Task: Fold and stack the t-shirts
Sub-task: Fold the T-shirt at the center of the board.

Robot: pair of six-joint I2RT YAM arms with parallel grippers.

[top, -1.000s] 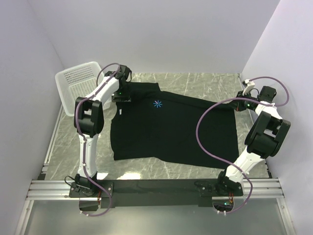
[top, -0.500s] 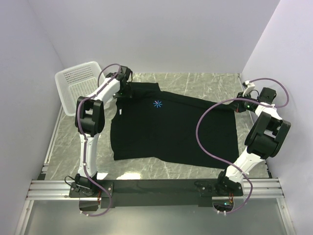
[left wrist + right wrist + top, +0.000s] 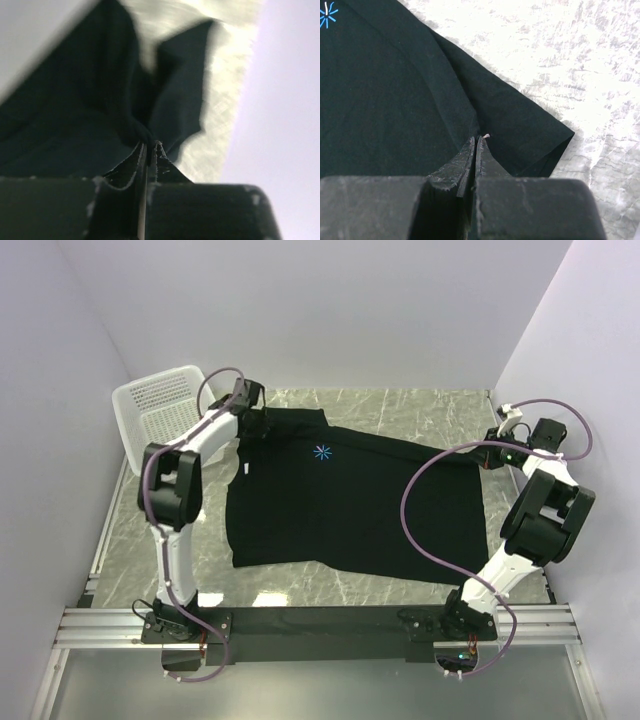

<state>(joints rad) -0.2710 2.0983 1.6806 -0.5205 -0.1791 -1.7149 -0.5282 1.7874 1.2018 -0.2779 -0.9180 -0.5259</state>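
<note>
A black t-shirt (image 3: 340, 505) with a small blue star print (image 3: 322, 451) lies spread flat on the marble table. My left gripper (image 3: 252, 418) sits at the shirt's far left corner; in the left wrist view it (image 3: 149, 146) is shut, with a bunch of the black fabric (image 3: 75, 115) gathered between the tips. At the shirt's right edge my right gripper (image 3: 489, 457) is holding the cloth up off the table. The right wrist view shows its jaws (image 3: 477, 140) pressed together on the dark cloth (image 3: 395, 90) next to the sleeve.
A white mesh basket (image 3: 155, 410) leans at the back left, just beyond the left arm. Walls close in on both sides and the back. Bare marble (image 3: 420, 405) shows behind the shirt and in a strip (image 3: 350, 585) in front of it.
My left gripper has closed on the shirt's far left corner, and its wrist has turned slightly. The right arm and the shirt have stayed put.
</note>
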